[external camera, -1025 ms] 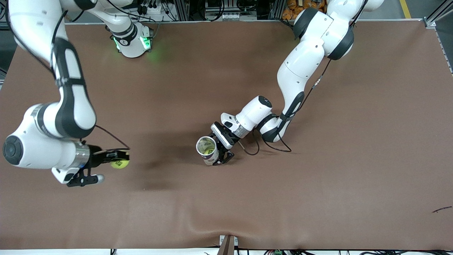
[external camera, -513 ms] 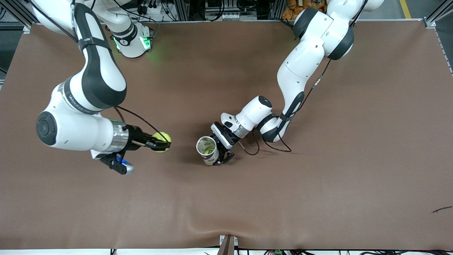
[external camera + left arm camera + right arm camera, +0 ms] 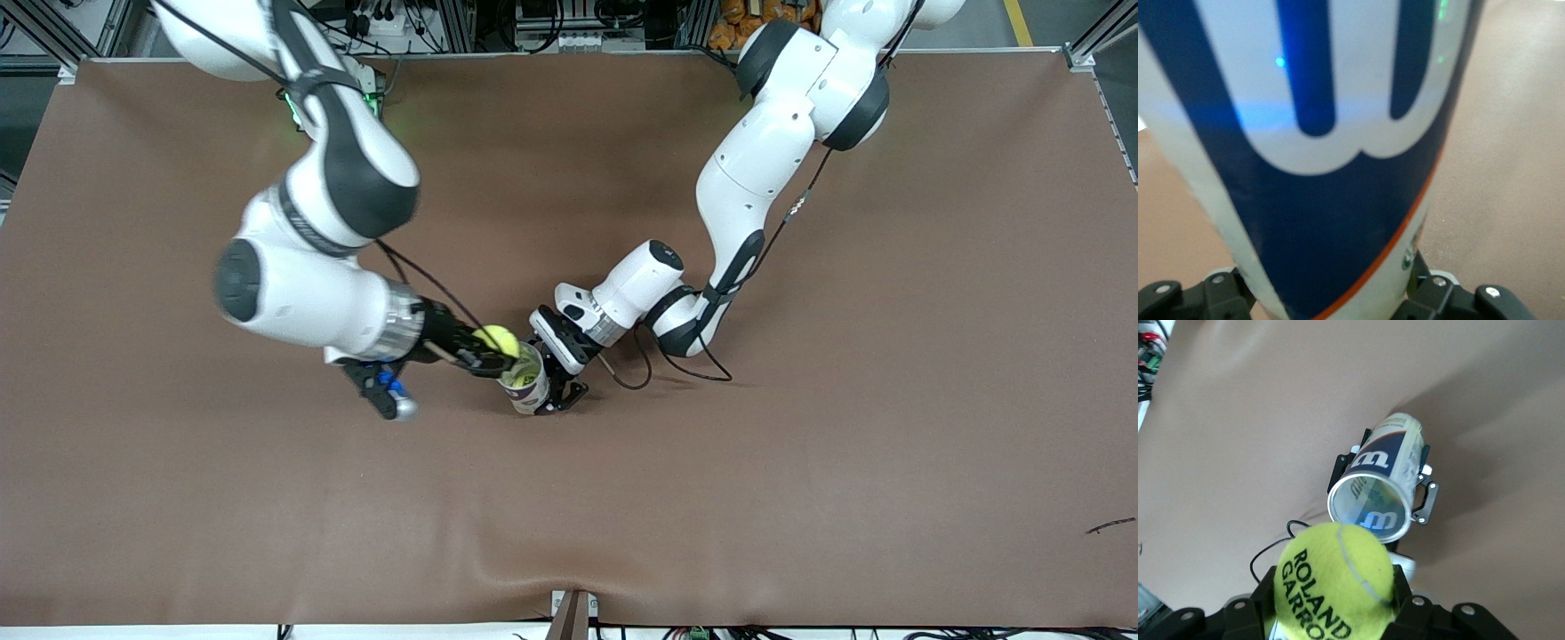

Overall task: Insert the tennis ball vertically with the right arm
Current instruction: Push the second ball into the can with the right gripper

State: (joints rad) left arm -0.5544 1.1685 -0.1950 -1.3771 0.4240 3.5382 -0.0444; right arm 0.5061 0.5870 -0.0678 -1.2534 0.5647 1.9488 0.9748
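Swung in from the right arm's end of the bench [image 3: 800, 462] since a second ago: right pincer [image 3: 494, 350], clenched on the tennis ball [image 3: 496, 339], now over the rim of the can [image 3: 526, 380]. Ball lodged between the pincer's fingers, lettering visible only in the right wrist view [image 3: 1335, 583]. Can upright, long axis vertical, open mouth up [image 3: 1371, 503]. Gripped low on its wall by the left pincer [image 3: 556, 373]; blue-and-white label fills the left wrist view [image 3: 1318, 153].
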